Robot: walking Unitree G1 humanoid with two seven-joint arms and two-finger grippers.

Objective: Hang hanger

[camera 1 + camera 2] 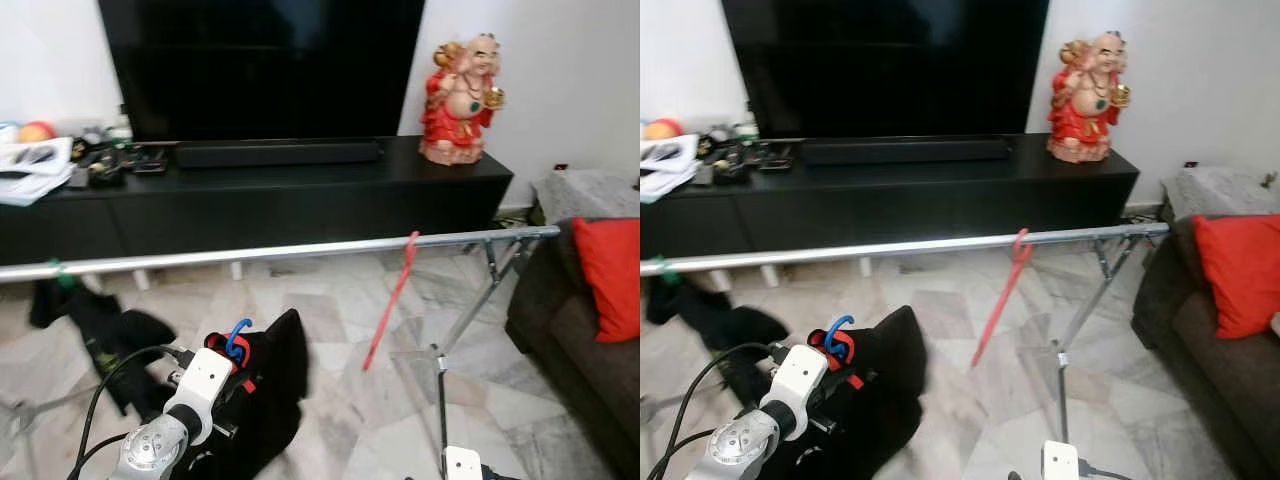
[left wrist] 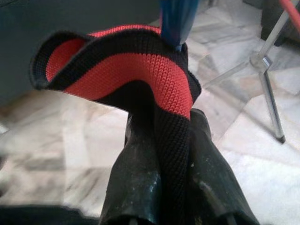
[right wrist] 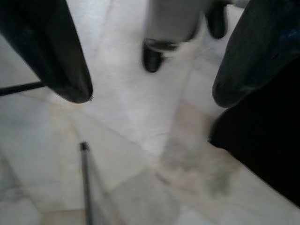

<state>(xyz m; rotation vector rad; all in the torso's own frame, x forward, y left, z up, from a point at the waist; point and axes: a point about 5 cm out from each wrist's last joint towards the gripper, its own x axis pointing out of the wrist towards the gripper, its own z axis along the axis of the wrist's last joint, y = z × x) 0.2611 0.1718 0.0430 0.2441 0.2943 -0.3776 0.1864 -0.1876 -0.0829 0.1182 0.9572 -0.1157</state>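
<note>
At seven o'clock in the head view, low over the marble floor [image 1: 330, 320], our left gripper [image 2: 176, 154] has its jaws clenched on the red-and-black collar of a black garment [image 1: 270, 390], with the blue hanger [image 1: 238, 338] hook rising just above. The silver rail [image 1: 280, 251] crosses higher up from nine to three o'clock, a red hanger [image 1: 392, 298] already on it. We judge the hook could miss or twist, since we pinch cloth; our right gripper [image 3: 150, 93] hangs released.
</note>
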